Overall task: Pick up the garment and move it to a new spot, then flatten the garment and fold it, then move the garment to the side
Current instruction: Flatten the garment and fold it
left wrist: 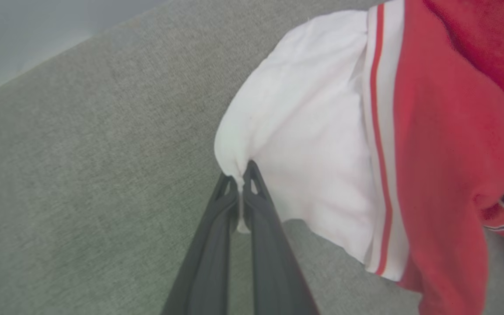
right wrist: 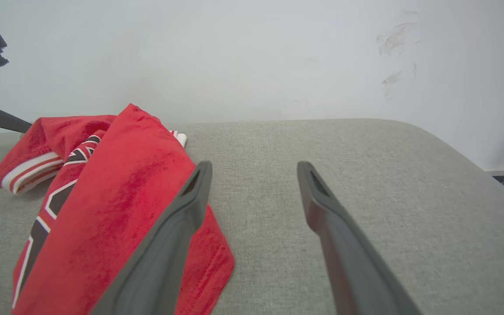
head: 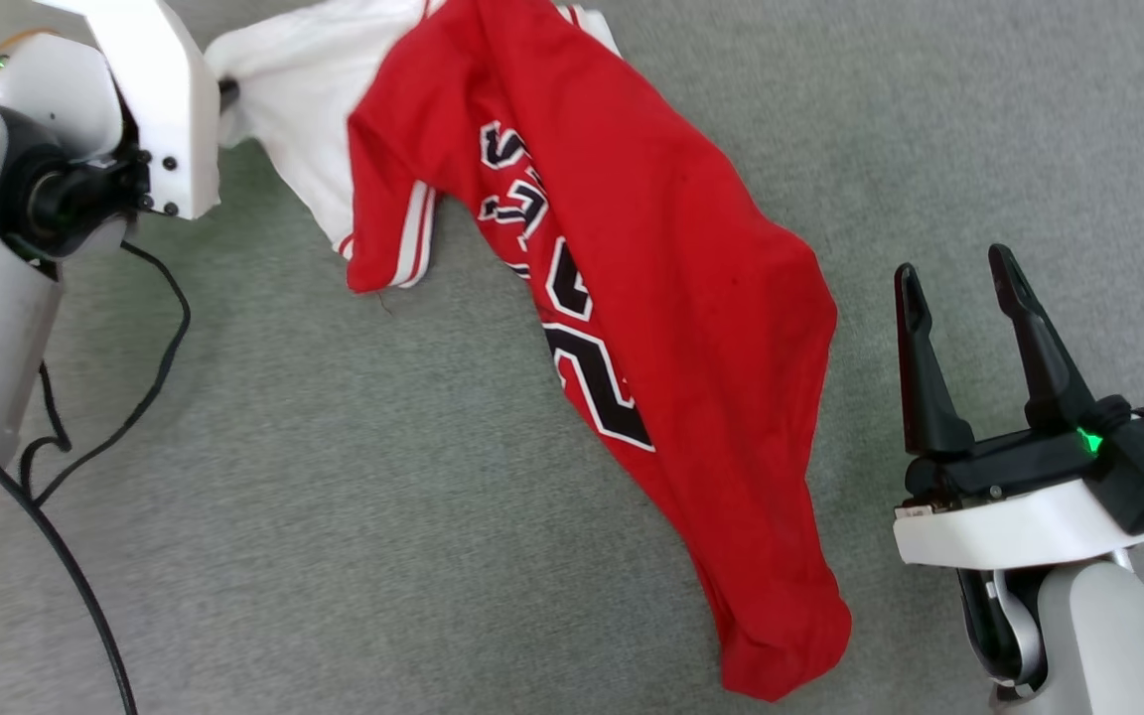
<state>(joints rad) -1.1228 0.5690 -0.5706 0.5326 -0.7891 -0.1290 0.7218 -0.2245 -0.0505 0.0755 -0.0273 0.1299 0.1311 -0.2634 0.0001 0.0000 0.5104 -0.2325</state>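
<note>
The garment (head: 671,328) stretches far-left to near-right; left jaws clamp its white sleeve (left wrist: 304,144), right jaws gape empty beside its near end.

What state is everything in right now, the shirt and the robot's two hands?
Shirt: unfolded, rumpled, one white sleeve pinched and pulled out.
Left hand: shut on the shirt's white sleeve.
Right hand: open, holding nothing, beside the shirt's lower end.
</note>
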